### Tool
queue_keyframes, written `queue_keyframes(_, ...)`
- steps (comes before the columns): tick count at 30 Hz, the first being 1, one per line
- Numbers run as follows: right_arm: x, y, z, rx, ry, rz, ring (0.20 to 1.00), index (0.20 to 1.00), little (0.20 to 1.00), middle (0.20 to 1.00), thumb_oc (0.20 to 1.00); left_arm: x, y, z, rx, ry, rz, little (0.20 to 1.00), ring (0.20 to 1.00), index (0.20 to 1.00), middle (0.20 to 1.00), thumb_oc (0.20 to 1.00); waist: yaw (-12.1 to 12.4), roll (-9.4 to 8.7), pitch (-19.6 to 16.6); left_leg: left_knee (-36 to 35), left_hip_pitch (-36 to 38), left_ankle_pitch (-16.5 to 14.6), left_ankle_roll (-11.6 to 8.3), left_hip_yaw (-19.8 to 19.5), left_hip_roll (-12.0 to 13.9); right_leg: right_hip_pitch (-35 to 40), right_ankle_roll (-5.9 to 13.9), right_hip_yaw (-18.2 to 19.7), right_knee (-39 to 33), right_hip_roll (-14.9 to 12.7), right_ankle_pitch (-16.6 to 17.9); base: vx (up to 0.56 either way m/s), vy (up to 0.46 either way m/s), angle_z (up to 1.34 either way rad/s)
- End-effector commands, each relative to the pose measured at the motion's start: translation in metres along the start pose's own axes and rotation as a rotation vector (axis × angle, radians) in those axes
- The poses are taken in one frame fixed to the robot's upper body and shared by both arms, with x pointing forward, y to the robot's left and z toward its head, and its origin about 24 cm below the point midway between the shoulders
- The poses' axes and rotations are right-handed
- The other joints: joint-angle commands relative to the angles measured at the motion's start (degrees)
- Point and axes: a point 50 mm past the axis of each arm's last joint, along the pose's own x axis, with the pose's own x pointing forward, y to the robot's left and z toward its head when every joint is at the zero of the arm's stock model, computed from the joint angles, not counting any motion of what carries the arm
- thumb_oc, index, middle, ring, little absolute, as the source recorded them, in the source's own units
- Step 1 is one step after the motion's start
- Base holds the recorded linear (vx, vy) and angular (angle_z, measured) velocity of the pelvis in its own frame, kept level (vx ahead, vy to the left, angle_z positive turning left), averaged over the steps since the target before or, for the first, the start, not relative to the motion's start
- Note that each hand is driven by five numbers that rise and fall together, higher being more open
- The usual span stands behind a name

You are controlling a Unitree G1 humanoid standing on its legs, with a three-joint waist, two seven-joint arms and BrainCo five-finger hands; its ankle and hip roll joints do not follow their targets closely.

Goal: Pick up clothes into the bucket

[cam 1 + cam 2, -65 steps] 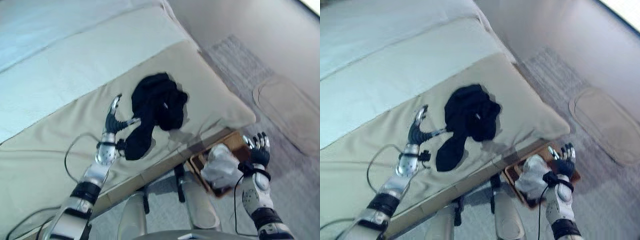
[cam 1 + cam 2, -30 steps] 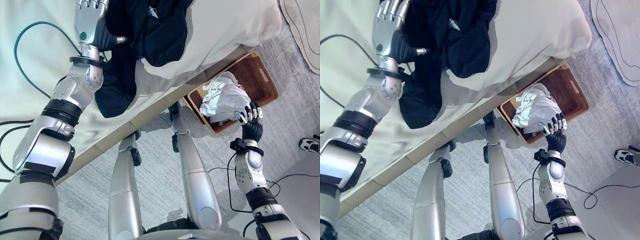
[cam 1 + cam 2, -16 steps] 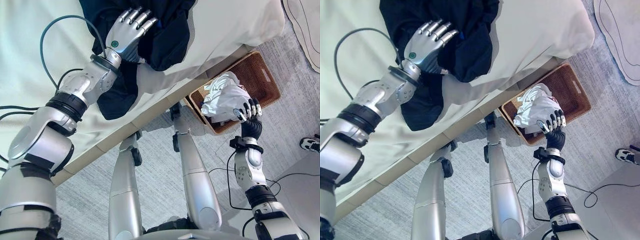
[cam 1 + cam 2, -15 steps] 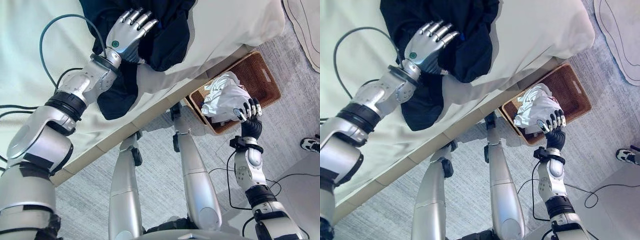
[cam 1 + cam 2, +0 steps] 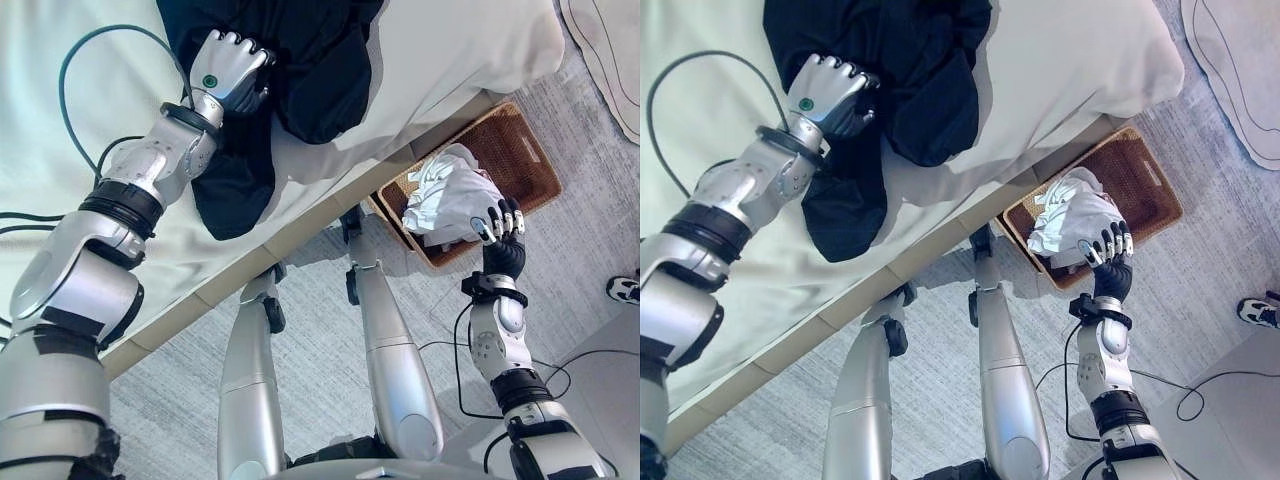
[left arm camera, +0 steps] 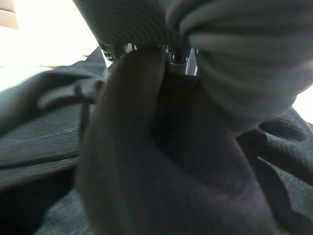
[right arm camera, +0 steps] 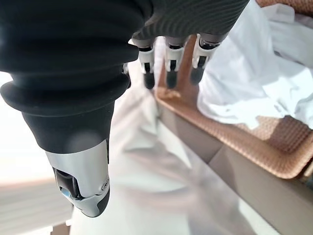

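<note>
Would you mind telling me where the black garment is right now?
The black garment lies on the bed at the robot's left, with the left hand curled into it, up-left of the wicker basket.

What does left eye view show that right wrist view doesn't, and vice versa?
Left eye view alone: the left hand curled into the black garment on the bed, plus a rug.
Right wrist view alone: a close look along the right hand, its fingers straight, holding nothing.
Both: the wicker basket on the floor with white clothes inside.

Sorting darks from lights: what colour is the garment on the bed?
Black garment, clearest in the right eye view.
</note>
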Motion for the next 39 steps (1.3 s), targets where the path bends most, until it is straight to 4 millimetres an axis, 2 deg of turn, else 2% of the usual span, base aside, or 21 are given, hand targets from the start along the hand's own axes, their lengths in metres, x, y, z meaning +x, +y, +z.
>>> queue_keyframes(1,-0.006,-0.018,0.015,-0.033,-0.075,-0.034,1.0,1.0,1.0,1.0,1.0,-0.022,-0.012,-0.006,-0.084,0.065,0.028,0.2,0.2,0.2,0.2,0.2,0.33,1.55,-5.29,3.2,0.27,-3.0,-0.74,-2.27,0.97,3.4,4.04,-1.28,-1.74,-2.63,0.11,0.0,0.0,0.0)
queue_keyframes(3,-0.003,-0.014,0.02,-0.105,-0.093,-0.013,1.0,1.0,1.0,1.0,1.0,-0.034,-0.021,0.009,-0.201,0.046,0.049,0.2,0.2,0.2,0.2,0.2,1.67,1.48,-6.26,1.55,4.74,-3.08,-0.79,-2.66,0.87,8.25,3.96,-1.98,-2.64,-3.04,-0.3,0.04,-0.015,-0.01)
queue_keyframes(7,0.003,-0.007,0.027,-0.236,-0.116,0.031,1.0,1.0,1.0,1.0,1.0,-0.049,-0.029,0.023,-0.351,0.044,0.062,0.2,0.2,0.2,0.2,0.2,2.7,1.34,-7.08,-1.55,10.52,-2.3,-0.8,-3.27,0.28,14.38,3.99,-2.81,-5.09,-3.54,0.06,0.05,-0.018,0.01)
queue_keyframes(10,0.013,0.007,0.037,-0.409,-0.16,0.118,1.0,1.0,1.0,1.0,1.0,-0.067,-0.029,0.046,-0.597,0.001,0.105,0.2,0.2,0.2,0.2,0.2,4.78,1.36,-8.89,-5.65,18.52,-2.11,-1.19,-4.13,0.61,23.15,4.13,-4.6,-9.14,-3.93,0.1,0.11,-0.037,0.06)
queue_keyframes(12,0.015,0.01,0.037,-0.449,-0.164,0.13,1.0,1.0,1.0,1.0,1.0,-0.072,-0.028,0.05,-0.639,-0.009,0.11,0.2,0.2,0.2,0.2,0.2,5.23,1.38,-9.33,-6.7,20.44,-1.97,-1.18,-4.22,0.49,25.37,4.17,-4.91,-10.41,-3.96,0.27,0.1,-0.031,0.12)
queue_keyframes(13,0.02,0.022,0.038,-0.57,-0.18,0.211,1.0,1.0,1.0,1.0,1.0,-0.077,-0.021,0.061,-0.722,-0.063,0.133,0.2,0.2,0.2,0.2,0.2,6.19,1.17,-10.41,-8.84,23.88,-1.55,-1.4,-4.59,0.91,29.27,4.32,-5.91,-12.54,-3.97,0.63,0.09,-0.031,0.1)
queue_keyframes(14,0.02,0.023,0.038,-0.571,-0.18,0.212,1.0,1.0,1.0,1.0,1.0,-0.077,-0.021,0.06,-0.722,-0.061,0.132,0.2,0.2,0.2,0.2,0.2,6.01,1.06,-10.36,-9.16,23.94,-1.1,-1.37,-4.6,0.77,29.34,4.32,-5.93,-12.81,-4.11,0.98,0.13,-0.053,0.19)
queue_keyframes(15,0.023,0.033,0.036,-0.683,-0.186,0.295,1.0,1.0,1.0,1.0,1.0,-0.081,-0.012,0.067,-0.788,-0.11,0.157,0.2,0.2,0.2,0.2,0.2,7.13,1.02,-11.74,-10.87,27.17,-1.22,-1.56,-5.12,1.33,32.73,4.46,-6.59,-14.43,-3.76,0.96,0.06,-0.024,0.16)
queue_keyframes(16,0.023,0.034,0.036,-0.683,-0.187,0.296,1.0,1.0,1.0,1.0,1.0,-0.082,-0.011,0.067,-0.788,-0.108,0.157,0.2,0.2,0.2,0.2,0.2,6.95,0.91,-11.68,-11.17,27.21,-0.77,-1.54,-5.12,1.19,32.77,4.46,-6.6,-14.66,-3.89,1.29,0.15,-0.038,0.23)
queue_keyframes(18,0.025,0.046,0.038,-0.841,-0.214,0.418,1.0,1.0,1.0,1.0,1.0,-0.087,-0.001,0.074,-0.867,-0.17,0.166,0.2,0.2,0.2,0.2,0.2,8.09,0.64,-13.98,-12.88,30.84,-0.6,-1.5,-5.55,1.32,36.25,4.39,-7.4,-16.17,-3.5,1.06,0.1,-0.023,0.14)
queue_keyframes(20,0.026,0.051,0.037,-0.886,-0.227,0.452,1.0,1.0,1.0,1.0,1.0,-0.088,0.003,0.077,-0.888,-0.195,0.164,0.2,0.2,0.2,0.2,0.2,8.29,0.57,-14.54,-13.58,32.29,-0.53,-1.52,-5.78,1.48,37.78,4.27,-7.69,-16.43,-3.33,0.89,0.06,-0.017,0.07)
queue_keyframes(22,0.024,0.068,0.041,-1.0,-0.285,0.585,1.0,1.0,1.0,1.0,1.0,-0.088,0.02,0.081,-0.957,-0.274,0.186,0.2,0.2,0.2,0.2,0.2,9.04,0.41,-16.77,-15.1,35.62,-0.53,-1.44,-6.31,1.62,40.81,3.96,-8.21,-16.66,-2.7,0.02,0.14,-0.028,0.13)
queue_keyframes(24,0.023,0.077,0.043,-1.039,-0.316,0.648,1.0,1.0,1.0,1.0,1.0,-0.089,0.025,0.083,-0.995,-0.304,0.189,0.2,0.2,0.2,0.2,0.2,9.11,0.3,-17.3,-15.85,37.02,-0.48,-1.49,-6.38,1.68,42.09,3.92,-8.46,-16.89,-2.49,-0.29,0.1,-0.019,0.12)
queue_keyframes(25,0.02,0.089,0.043,-1.03,-0.33,0.727,1.0,1.0,1.0,1.0,1.0,-0.087,0.032,0.088,-1.066,-0.348,0.191,0.2,0.2,0.2,0.2,0.2,9.3,0.24,-18.62,-16.9,39.14,-0.39,-1.48,-6.67,1.67,43.91,3.75,-8.61,-17.26,-2.05,-0.7,0.1,-0.014,0.05)
queue_keyframes(26,0.02,0.089,0.043,-1.03,-0.33,0.729,1.0,1.0,1.0,1.0,1.0,-0.087,0.032,0.088,-1.068,-0.348,0.19,0.2,0.2,0.2,0.2,0.2,9.26,0.26,-18.35,-17.17,39.59,-0.33,-1.49,-6.68,1.7,44.29,3.74,-8.65,-17.38,-2.03,-0.71,0.14,-0.022,0.04)
queue_keyframes(27,0.015,0.103,0.043,-0.988,-0.334,0.797,1.0,1.0,1.0,1.0,1.0,-0.083,0.038,0.091,-1.124,-0.386,0.192,0.2,0.2,0.2,0.2,0.2,9.46,0.15,-20.01,-18.34,41.27,-0.18,-1.6,-6.57,1.85,45.75,3.77,-8.95,-18.06,-1.76,-0.84,0.07,-0.013,0.03)
queue_keyframes(28,0.016,0.103,0.043,-0.987,-0.333,0.798,1.0,1.0,1.0,1.0,1.0,-0.083,0.039,0.091,-1.126,-0.387,0.191,0.2,0.2,0.2,0.2,0.2,9.46,0.15,-19.91,-18.53,41.49,-0.13,-1.62,-6.56,1.88,45.93,3.76,-8.96,-18.16,-1.74,-0.82,0.1,-0.018,0.01)
queue_keyframes(30,0.004,0.118,0.039,-0.886,-0.275,0.947,1.0,1.0,1.0,1.0,1.0,-0.079,0.044,0.093,-1.192,-0.425,0.177,0.2,0.2,0.2,0.2,0.2,9.8,-0.19,-21.79,-20.74,44.13,0.43,-1.97,-6.23,2.41,47.93,3.73,-9.48,-19.39,-1.28,-1.01,0.09,-0.026,0.01)
queue_keyframes(34,-0.006,0.122,0.032,-0.781,-0.192,1.026,1.0,1.0,1.0,1.0,1.0,-0.079,0.046,0.095,-1.218,-0.451,0.152,0.2,0.2,0.2,0.2,0.2,10.02,-0.37,-23.36,-21.88,46.23,0.63,-2.15,-5.89,2.87,49.98,3.77,-9.82,-20.14,-1.12,-1.2,0.09,-0.014,0.0)
queue_keyframes(35,-0.011,0.121,0.022,-0.733,-0.13,1.04,1.0,1.0,1.0,1.0,1.0,-0.078,0.046,0.095,-1.212,-0.454,0.152,0.2,0.2,0.2,0.2,0.2,10.24,-0.39,-24.21,-22.07,47.17,0.52,-2.1,-5.88,2.94,50.89,3.66,-10.03,-20.23,-0.91,-1.49,0.05,-0.008,-0.01)
queue_keyframes(39,-0.018,0.12,0.006,-0.775,-0.088,1.05,1.0,1.0,1.0,1.0,1.0,-0.076,0.052,0.096,-1.234,-0.479,0.167,0.2,0.2,0.2,0.2,0.2,10.41,-0.4,-25.24,-22.81,48.64,0.48,-2.13,-5.83,3.08,52.37,3.66,-10.31,-20.7,-0.81,-1.78,0.05,0.0,-0.01)
